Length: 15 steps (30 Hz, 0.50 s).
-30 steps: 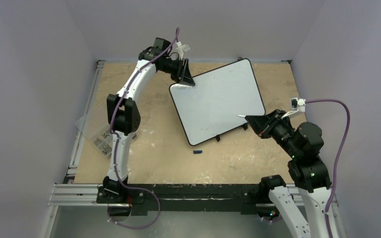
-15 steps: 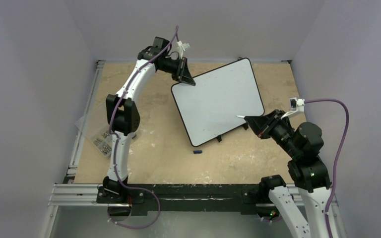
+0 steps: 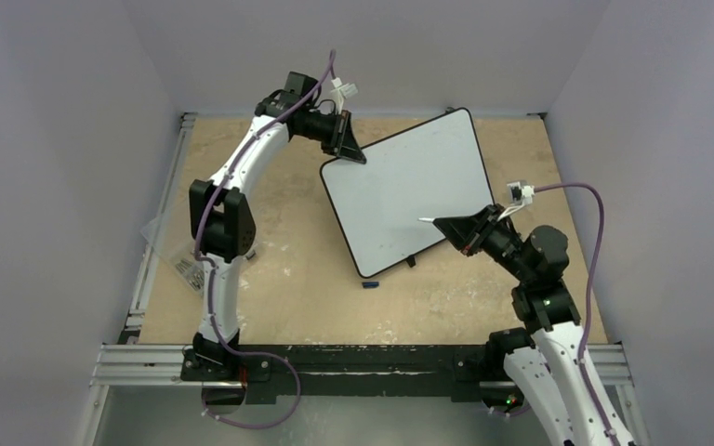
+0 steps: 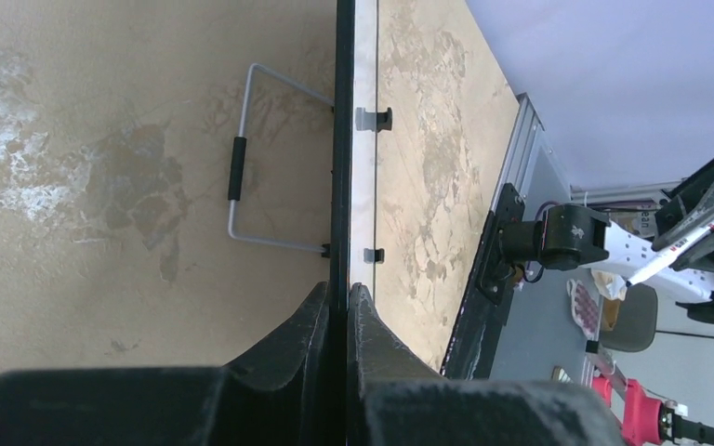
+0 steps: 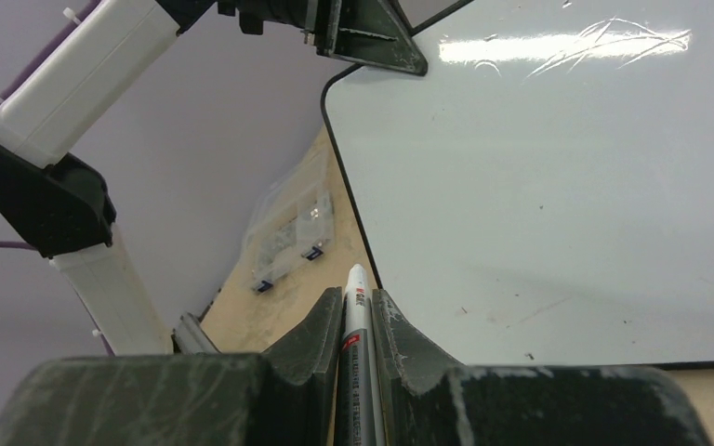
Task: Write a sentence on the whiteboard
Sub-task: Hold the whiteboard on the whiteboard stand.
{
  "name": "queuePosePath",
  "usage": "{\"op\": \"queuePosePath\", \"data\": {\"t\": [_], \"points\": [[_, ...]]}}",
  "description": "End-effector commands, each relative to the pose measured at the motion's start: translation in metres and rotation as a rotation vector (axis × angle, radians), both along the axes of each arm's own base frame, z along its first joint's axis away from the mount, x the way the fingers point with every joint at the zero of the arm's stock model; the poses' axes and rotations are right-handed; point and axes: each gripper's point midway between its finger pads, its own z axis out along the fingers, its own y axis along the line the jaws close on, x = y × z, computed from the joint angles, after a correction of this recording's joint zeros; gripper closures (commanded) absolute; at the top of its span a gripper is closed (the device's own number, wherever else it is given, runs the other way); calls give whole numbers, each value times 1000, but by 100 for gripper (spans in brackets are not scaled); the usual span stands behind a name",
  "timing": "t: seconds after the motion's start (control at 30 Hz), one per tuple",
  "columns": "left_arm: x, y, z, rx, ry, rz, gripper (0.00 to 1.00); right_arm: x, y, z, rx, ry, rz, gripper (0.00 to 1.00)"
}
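2 claws are busy: the left claw (image 3: 354, 154) is clamped on the far-left corner of the whiteboard (image 3: 409, 190), which is held tilted above the tabletop (image 3: 279, 288). The right claw (image 3: 448, 225) grips a marker (image 3: 427, 220) above the whiteboard's near edge. Nothing is written yet; next, the tip likely needs lowering onto the whiteboard.

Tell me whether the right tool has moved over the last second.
Yes. The right tool has shifted left, closer to the small blue piece on the table, carrying its marker farther over the whiteboard.
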Motion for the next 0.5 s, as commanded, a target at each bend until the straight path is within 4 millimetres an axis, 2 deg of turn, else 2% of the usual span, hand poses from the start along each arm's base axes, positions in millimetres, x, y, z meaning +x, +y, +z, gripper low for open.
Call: {"op": "queuePosePath", "data": {"t": [0.0,0.13,0.27,0.37,0.47], "points": [[0,-2,28,0,-159,6,100,11,12,38,52,-193,47,100],[1,0,26,10,-171,33,100,38,25,33,15,-182,32,100],[3,1,26,15,-182,50,100,59,48,37,-36,-196,30,100],[4,1,27,13,-192,52,100,67,69,35,-55,-224,51,100],[2,2,27,14,-210,42,100,67,87,32,-48,-290,91,100]]}}
